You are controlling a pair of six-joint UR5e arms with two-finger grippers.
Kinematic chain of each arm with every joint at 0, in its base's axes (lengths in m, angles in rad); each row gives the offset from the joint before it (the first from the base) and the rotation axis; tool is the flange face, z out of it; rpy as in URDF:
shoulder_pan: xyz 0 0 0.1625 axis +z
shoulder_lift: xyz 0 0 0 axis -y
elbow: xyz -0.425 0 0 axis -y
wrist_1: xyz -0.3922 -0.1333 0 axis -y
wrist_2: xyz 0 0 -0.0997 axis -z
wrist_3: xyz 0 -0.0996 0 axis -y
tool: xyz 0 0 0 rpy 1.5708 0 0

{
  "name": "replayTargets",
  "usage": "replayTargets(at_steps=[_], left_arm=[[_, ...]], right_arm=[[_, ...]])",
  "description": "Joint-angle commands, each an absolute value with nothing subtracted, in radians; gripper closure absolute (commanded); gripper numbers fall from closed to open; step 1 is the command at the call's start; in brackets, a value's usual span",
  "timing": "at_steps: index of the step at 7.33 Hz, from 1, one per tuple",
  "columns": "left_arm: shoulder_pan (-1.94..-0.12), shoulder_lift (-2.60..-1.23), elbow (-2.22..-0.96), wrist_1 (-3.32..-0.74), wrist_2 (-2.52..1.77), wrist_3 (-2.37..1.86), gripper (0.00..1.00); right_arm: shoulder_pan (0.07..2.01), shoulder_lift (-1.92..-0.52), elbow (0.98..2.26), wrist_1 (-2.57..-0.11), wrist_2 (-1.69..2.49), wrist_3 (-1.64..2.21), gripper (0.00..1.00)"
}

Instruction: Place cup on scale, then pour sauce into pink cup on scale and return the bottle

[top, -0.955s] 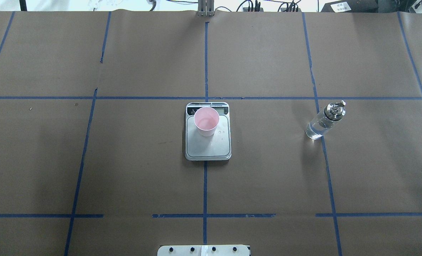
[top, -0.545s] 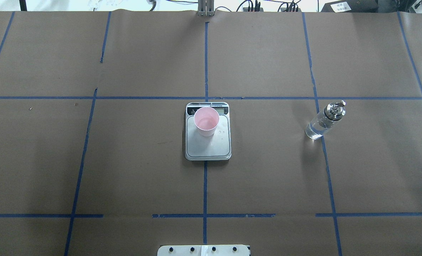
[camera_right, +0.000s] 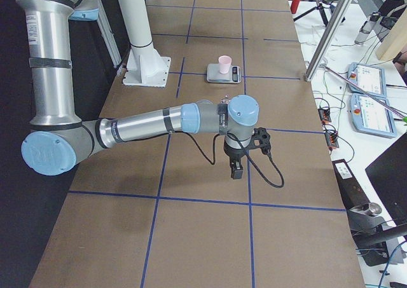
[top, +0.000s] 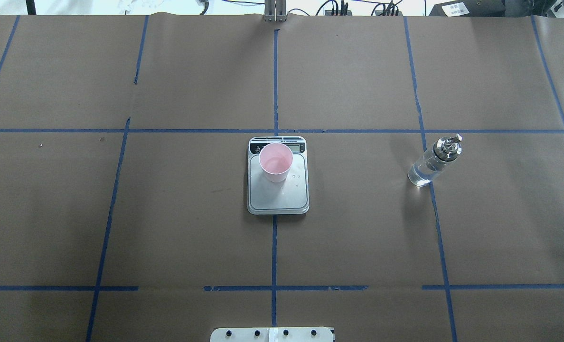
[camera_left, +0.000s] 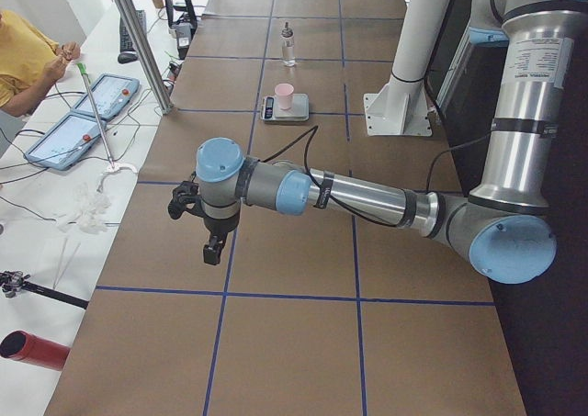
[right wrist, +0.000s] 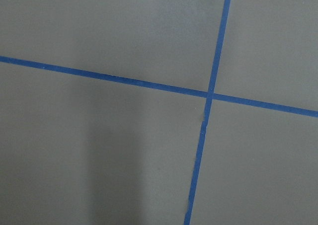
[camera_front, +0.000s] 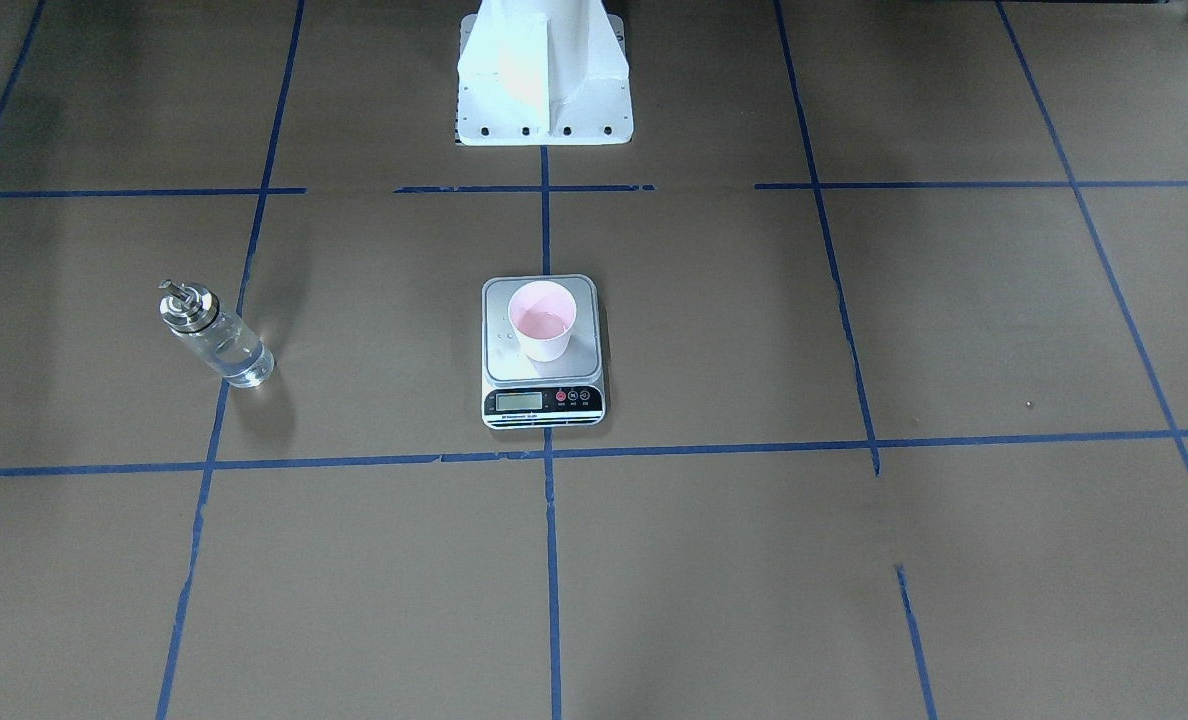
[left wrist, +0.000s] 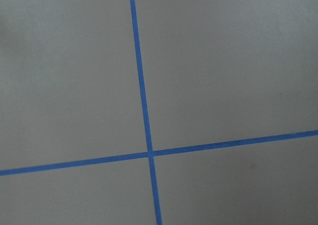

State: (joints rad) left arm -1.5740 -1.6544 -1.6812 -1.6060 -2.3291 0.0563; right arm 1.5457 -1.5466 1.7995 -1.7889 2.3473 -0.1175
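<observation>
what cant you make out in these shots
- Readout on the scale: digits too small in the front-facing view; the cup covers part of its display strip in the overhead view.
- Whether the left gripper and right gripper are open or shut: seen only in side views.
- Wrist views: only paper and blue tape.

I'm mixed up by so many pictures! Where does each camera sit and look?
Front-facing: across the table, facing robot's base; no arms.
Overhead: behind robot, down onto cup on scale; no arms.
Exterior left: table's end; left arm near.
Exterior right: opposite end; right arm near.
Left wrist: down at blue tape.
Right wrist: likewise.
Shared: front-facing and overhead show bottle.
</observation>
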Motion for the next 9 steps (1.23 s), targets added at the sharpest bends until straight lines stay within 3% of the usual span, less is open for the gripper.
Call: replayTargets(at_steps=[1,4,9], left_arm=[[-1.577,-1.634,-1.678,-1.574,-2.379,0.068,0.00],[-1.574,-1.631,-1.585,-1.586,-2.349,0.068,0.00],[-1.574,-1.638,-1.623,-1.575,-2.434,0.072,0.00]], right_arm=[[1.539,-1.537,1.790,-1.784,2.341,-0.080,0.00],[1.532,-1.542,1.793,-1.789,2.341,-0.043,0.00],[1.474,-1.523,1.769,-1.792,2.284,-0.043,0.00]])
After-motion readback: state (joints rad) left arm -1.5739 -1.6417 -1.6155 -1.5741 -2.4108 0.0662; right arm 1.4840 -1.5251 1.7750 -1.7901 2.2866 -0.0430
